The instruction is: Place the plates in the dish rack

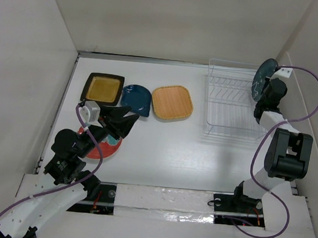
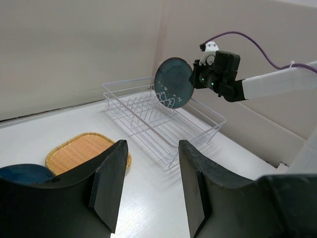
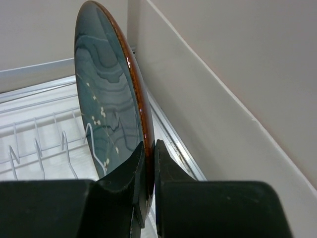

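Over at dish rack (image 1: 226,109) rim, upright teal plate (image 1: 261,78) pinched by right tool (image 3: 148,153), left tool (image 2: 150,168) spread.

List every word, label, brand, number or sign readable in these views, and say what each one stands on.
None: no view shows any readable text.
The teal plate in the right gripper carries only wavy lines and pale specks.
The dish rack bears no label.

Plain beige walls (image 1: 173,20) enclose a white table (image 1: 161,152) under even light.
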Controlling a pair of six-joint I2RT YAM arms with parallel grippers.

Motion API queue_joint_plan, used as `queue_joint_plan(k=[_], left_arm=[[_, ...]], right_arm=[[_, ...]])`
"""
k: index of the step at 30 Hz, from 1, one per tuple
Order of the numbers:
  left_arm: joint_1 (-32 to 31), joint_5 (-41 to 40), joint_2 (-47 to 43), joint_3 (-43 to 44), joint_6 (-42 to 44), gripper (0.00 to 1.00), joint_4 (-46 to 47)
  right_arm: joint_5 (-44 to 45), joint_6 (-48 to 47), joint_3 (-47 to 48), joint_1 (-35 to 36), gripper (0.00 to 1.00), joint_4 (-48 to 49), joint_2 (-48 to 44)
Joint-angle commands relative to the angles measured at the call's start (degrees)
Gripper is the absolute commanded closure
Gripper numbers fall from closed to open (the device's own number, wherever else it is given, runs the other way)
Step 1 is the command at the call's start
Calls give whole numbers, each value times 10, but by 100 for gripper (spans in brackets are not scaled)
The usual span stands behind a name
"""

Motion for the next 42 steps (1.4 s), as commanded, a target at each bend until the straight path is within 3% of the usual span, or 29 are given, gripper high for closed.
queue_joint_plan(k=[1,10,16,21,23,24,28,32,35,36,42], left_arm=[[-3,-3,-7,2,6,58,23],[-3,-6,-8,2,9,57,22],[-3,-5,-5,2,9,58,21],[-3,-5,-5,2,10,68,20],[-3,-5,-5,2,9,69,20],[-3,-4,-5,3,10,71,20],[-3,-6,-5,3,10,76,20],[-3,-7,-5,3,10,81,19],[-3,-14,-5,3,10,89,19],[-3,-17,-5,3,9,97,19],[-3,-36,-10,3,9,100,13]], right_arm=[[33,22,9,2,86,157,-10],[33,43,16,2,67,150,-32],[10,119,30,12,58,126,-85],[-9,147,66,74,54,81,-116],[-10,149,70,84,54,78,-124],[-12,152,71,96,59,71,-127],[-37,169,81,167,99,32,-140],[-60,198,98,278,100,-33,-128],[-79,267,126,340,100,-116,-90],[-77,282,131,383,100,-142,-63],[-103,432,100,504,85,-88,31]])
